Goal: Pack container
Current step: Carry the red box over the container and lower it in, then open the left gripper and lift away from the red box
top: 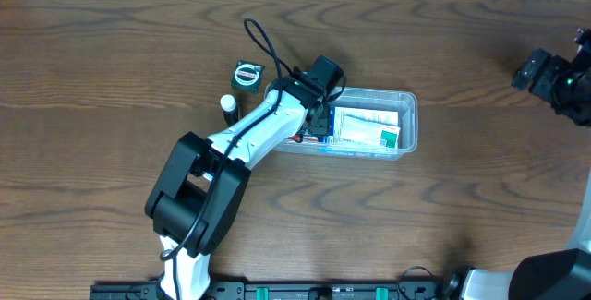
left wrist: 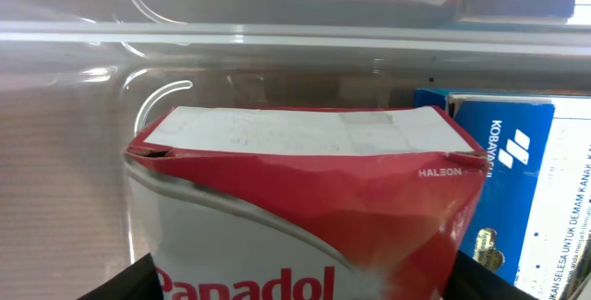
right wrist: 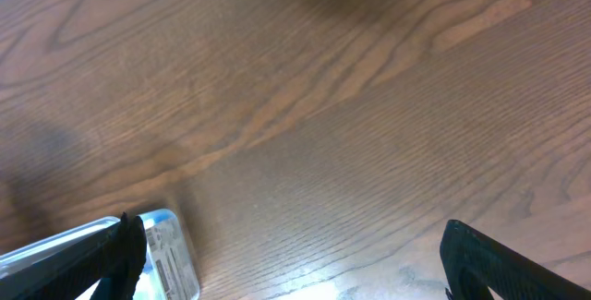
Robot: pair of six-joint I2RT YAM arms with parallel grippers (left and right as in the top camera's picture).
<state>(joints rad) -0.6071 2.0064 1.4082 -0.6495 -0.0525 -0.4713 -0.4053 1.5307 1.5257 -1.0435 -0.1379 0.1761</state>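
The clear plastic container (top: 408, 120) lies at the table's middle with a white and green packet (top: 367, 125) inside. My left gripper (top: 317, 115) reaches into the container's left end and is opening around a red and white Panadol box (left wrist: 305, 198). A blue Kobayashi box (left wrist: 517, 171) stands right beside it inside the container (left wrist: 138, 78). My right gripper (top: 554, 78) is open and empty at the far right of the table, its fingers (right wrist: 295, 263) spread wide above bare wood. The container's corner (right wrist: 171, 245) shows at the lower left of the right wrist view.
A small round tin with a green rim (top: 247, 75) and a small black bottle with a white cap (top: 228, 106) stand just left of the container. The left arm's cable loops above the tin.
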